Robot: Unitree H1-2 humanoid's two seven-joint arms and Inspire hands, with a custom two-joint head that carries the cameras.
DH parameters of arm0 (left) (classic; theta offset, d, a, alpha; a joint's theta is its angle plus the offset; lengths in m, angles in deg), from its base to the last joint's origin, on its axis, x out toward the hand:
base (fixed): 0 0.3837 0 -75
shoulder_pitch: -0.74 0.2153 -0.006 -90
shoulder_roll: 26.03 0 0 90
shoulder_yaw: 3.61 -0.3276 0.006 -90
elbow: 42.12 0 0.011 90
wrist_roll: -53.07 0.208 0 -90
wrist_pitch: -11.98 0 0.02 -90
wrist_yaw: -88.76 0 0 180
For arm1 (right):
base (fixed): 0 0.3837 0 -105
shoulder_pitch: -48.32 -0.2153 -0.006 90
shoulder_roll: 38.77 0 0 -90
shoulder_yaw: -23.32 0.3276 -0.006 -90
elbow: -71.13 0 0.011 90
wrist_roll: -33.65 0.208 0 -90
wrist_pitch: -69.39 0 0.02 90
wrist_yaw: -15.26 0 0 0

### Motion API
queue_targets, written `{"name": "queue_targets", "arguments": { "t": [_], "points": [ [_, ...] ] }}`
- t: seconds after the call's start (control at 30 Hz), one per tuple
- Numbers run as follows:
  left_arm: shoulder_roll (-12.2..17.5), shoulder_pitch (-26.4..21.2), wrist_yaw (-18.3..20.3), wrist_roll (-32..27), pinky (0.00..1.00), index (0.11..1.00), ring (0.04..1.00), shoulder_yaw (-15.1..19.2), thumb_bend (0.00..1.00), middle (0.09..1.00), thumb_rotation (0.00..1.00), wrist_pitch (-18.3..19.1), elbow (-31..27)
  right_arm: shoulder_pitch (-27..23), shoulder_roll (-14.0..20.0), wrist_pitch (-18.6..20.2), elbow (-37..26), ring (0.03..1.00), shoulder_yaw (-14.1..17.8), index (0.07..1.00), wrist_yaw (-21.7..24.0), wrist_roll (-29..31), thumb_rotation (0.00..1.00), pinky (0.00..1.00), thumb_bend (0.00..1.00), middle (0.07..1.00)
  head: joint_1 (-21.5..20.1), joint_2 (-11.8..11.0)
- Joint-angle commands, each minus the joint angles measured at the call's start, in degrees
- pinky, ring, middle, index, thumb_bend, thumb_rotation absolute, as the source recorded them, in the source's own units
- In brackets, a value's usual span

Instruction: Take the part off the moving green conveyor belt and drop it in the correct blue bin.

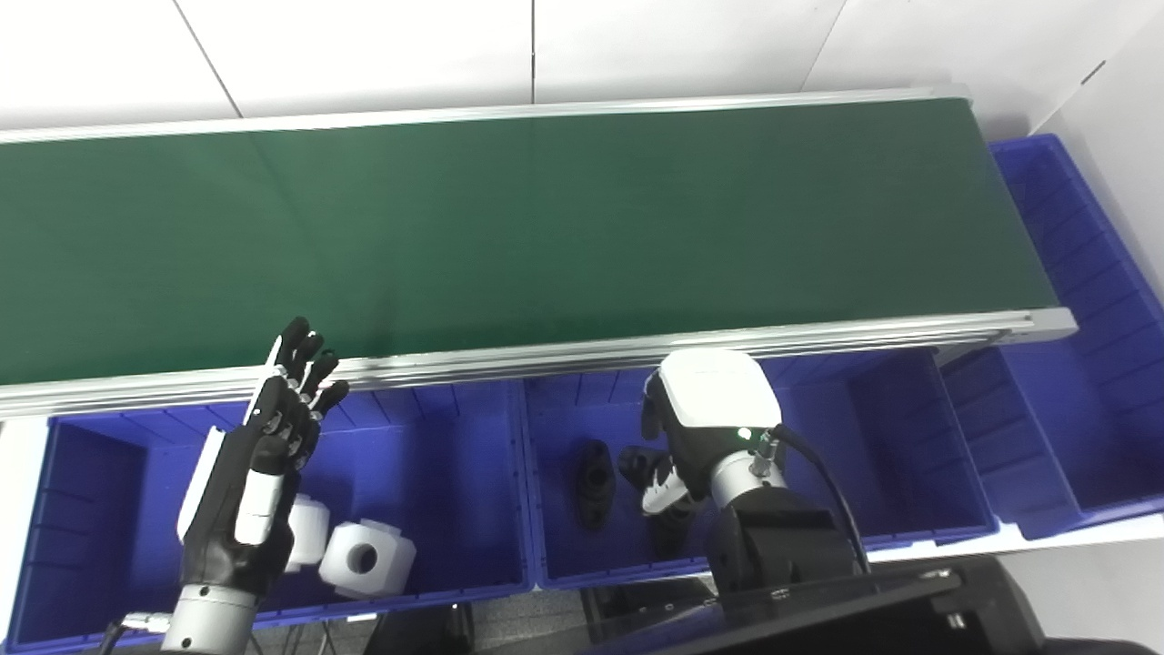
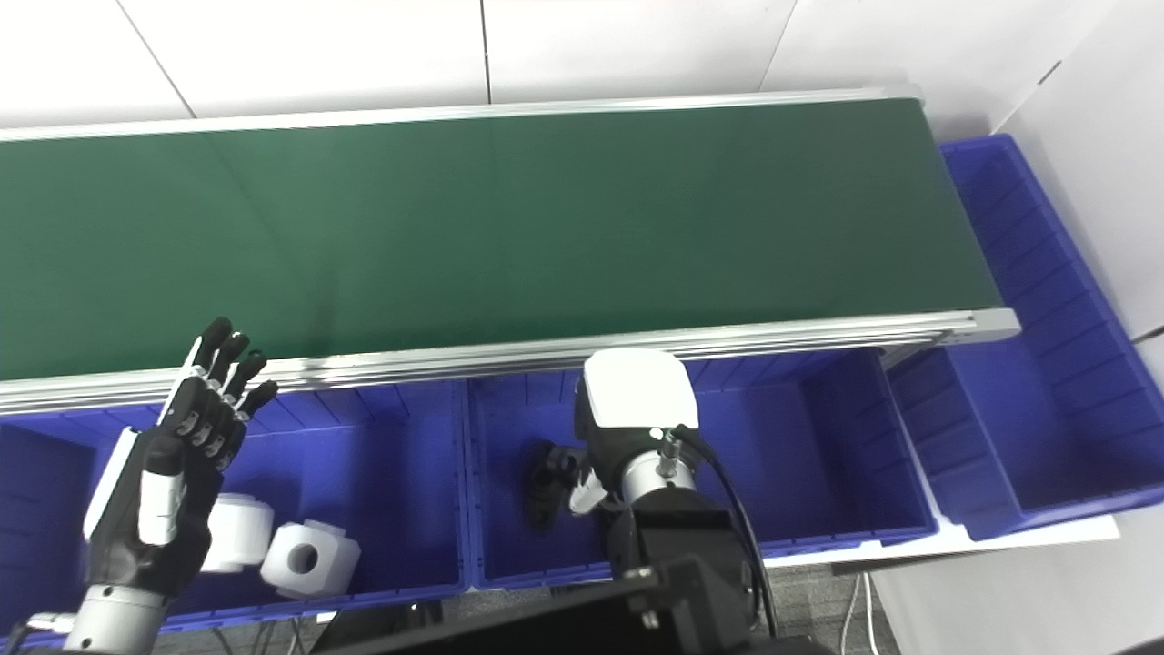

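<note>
Green belt [image 1: 509,227] is totally bare right now, no part riding on it anywhere I can see, so either the pick is already over or the next piece hasn't shown up yet. The right hand [image 1: 705,428] hangs low inside the middle blue bin [image 1: 896,455], back of the hand facing the cameras, with a black part [image 1: 593,482] lying on the bin floor just beside it at about 9 o'clock and more black bits right under the palm. Can't tell whether its fingers are wrapped around one of those or have let go, the hand hides them. The left hand [image 1: 259,473] is raised over the left blue bin [image 1: 436,437], fingers [image 1: 305,364] straight and slightly spread, holding nothing, with two white blocky parts [image 1: 364,557] in that bin below it. My guess is the drop is basically done or in its last beat. No labels, brands or writing readable anywhere.
</note>
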Motion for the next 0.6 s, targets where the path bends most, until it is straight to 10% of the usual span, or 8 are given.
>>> {"name": "queue_targets", "arguments": {
  "t": [0.0, 0.07, 0.13, 0.23, 0.57],
  "points": [
    [-0.1, -0.2, 0.5, 0.0, 0.92, 1.000, 0.973, -0.2, 0.89, 1.000, 0.90, -0.5, -1.8, 1.8, -5.4, 0.5, 2.0, 0.284, -0.6, 0.492, -2.0, 0.7, 0.00, 0.20, 0.53, 0.472, 0.5, -0.2],
    [-0.2, -0.2, 0.8, -0.6, 0.92, 1.000, 0.974, -0.2, 0.88, 1.000, 0.90, -0.8, -1.5, 2.0, -4.8, 0.4, 3.3, 0.340, -0.1, 0.493, -3.7, 1.4, 0.00, 0.25, 0.53, 0.479, 0.8, -0.5],
    [-0.3, -0.1, 1.0, -1.0, 0.94, 1.000, 0.983, -0.3, 0.87, 1.000, 0.90, -1.3, -1.3, 2.3, -3.8, 0.3, 4.7, 0.530, 0.2, 0.655, -6.1, 1.8, 0.29, 0.43, 0.79, 0.623, 1.0, -0.8],
    [-0.6, 0.3, 0.8, 0.3, 0.93, 1.000, 0.974, -0.5, 0.86, 1.000, 0.90, -1.5, -1.2, 2.5, -3.4, 0.1, 5.8, 0.640, 0.5, 0.713, -7.3, 1.4, 0.47, 0.54, 0.89, 0.722, 1.9, -1.1],
    [-1.0, 1.3, 1.3, 1.3, 0.94, 1.000, 0.972, -1.3, 0.86, 1.000, 0.91, -3.1, -0.2, 3.8, -2.2, -0.5, 6.2, 0.763, 0.4, 0.776, -9.5, 2.6, 0.69, 0.71, 0.99, 0.801, 5.2, -2.7]
  ]
}}
